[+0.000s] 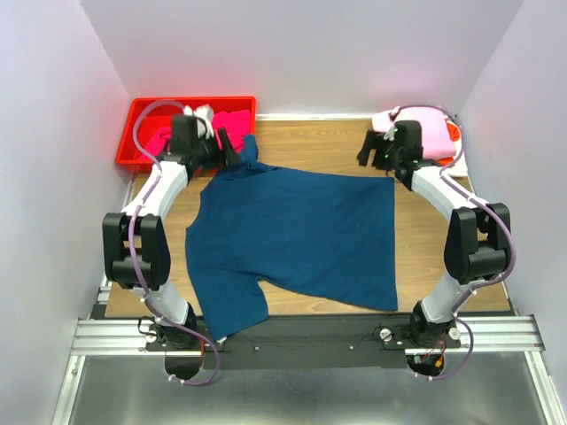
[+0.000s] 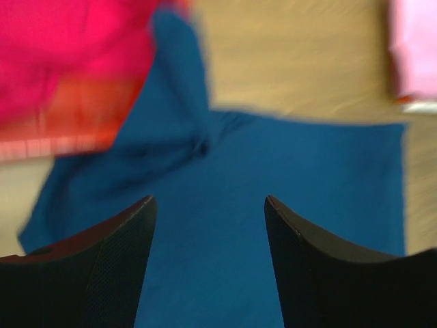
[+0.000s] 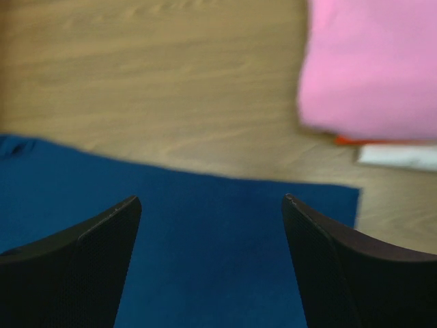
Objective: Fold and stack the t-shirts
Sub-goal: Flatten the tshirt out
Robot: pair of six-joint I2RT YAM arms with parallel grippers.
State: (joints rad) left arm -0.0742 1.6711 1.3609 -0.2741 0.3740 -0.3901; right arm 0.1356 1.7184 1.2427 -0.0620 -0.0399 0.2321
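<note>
My left gripper (image 2: 208,199) and right gripper (image 3: 212,198) hang wide open and empty over the far edge of the navy t-shirt (image 1: 297,235).

The shirt lies flat across the middle of the table (image 1: 337,146), hem toward the right edge, one sleeve reaching toward the red bin (image 1: 142,119) in the far-left corner. My left fingers sit above that sleeve, my right above the far hem corner. I judge it is spread smooth so a fold can start cleanly from those two points. The pink folded stack (image 1: 434,137) sits in the far-right corner, off the working area, and a magenta tee (image 1: 232,124) waits in the bin.
</note>
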